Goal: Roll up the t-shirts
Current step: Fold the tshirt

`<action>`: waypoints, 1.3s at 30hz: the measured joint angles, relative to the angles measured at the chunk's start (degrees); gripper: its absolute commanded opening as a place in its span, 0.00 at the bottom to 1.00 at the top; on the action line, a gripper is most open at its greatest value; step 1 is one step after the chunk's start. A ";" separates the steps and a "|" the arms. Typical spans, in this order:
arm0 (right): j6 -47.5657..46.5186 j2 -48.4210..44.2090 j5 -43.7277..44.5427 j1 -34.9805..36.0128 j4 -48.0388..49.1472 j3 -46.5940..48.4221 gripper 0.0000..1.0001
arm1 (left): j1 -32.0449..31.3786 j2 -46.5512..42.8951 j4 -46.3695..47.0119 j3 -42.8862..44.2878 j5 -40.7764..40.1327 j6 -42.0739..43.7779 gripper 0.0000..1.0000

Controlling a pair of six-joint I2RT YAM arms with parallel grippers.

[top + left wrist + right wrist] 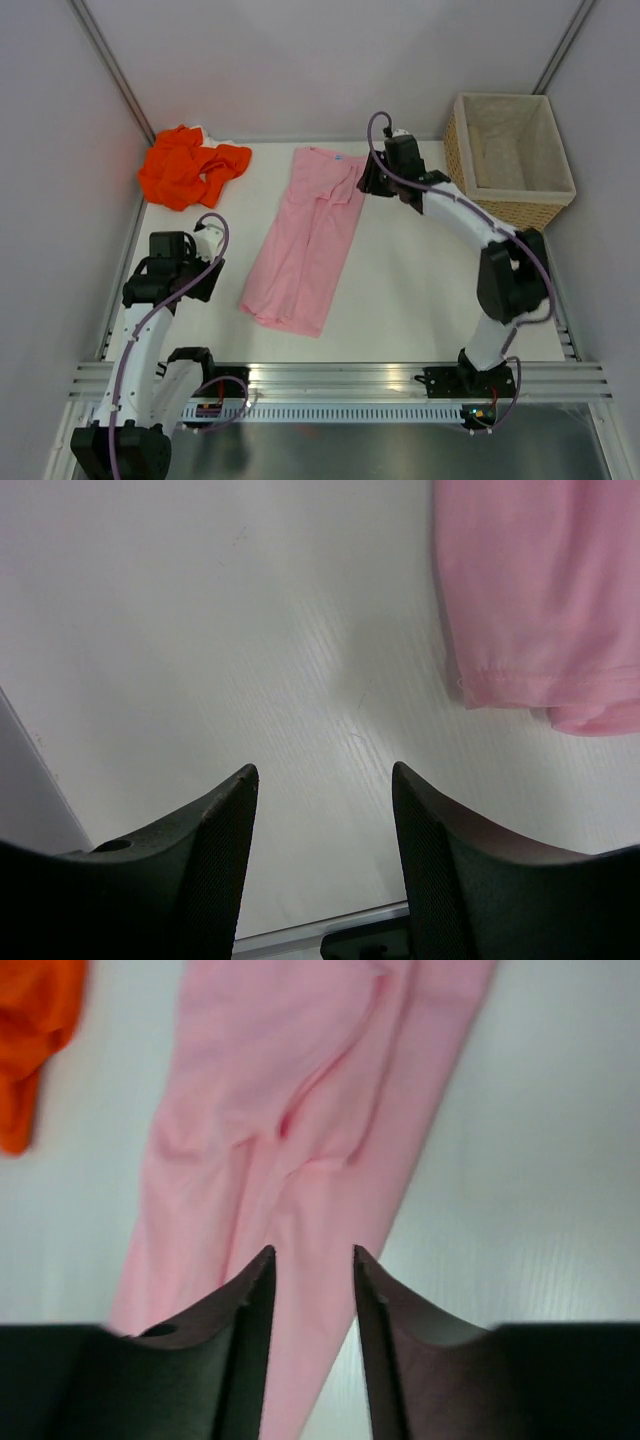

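Observation:
The pale pink t-shirt (305, 240) lies folded into a long narrow strip down the middle of the table. The bright orange t-shirt (190, 166) lies crumpled at the far left corner. My right gripper (372, 178) hovers at the pink shirt's far right edge, open and empty; in its wrist view (312, 1252) the pink shirt (300, 1140) lies under the jaws and the orange shirt (30, 1030) shows at the left. My left gripper (205, 262) is open and empty over bare table left of the shirt's near end (545, 600).
A woven wicker basket (510, 158) with pale lining stands at the far right corner. Grey walls close the left, right and back. A metal rail (340, 378) runs along the table's near edge.

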 measured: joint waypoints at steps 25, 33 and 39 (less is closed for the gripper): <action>26.77 -17.49 -2.34 38.32 23.85 -50.21 0.00 | 0.00 -2.99 -2.89 -0.04 2.54 -0.02 0.63; 31.23 -21.44 -8.33 32.06 33.97 -60.50 0.00 | -0.02 -0.09 -4.13 0.79 4.48 -0.02 0.62; 28.72 -31.52 -8.11 27.76 26.53 -66.58 0.00 | -4.02 8.26 -3.80 6.38 8.96 0.00 0.62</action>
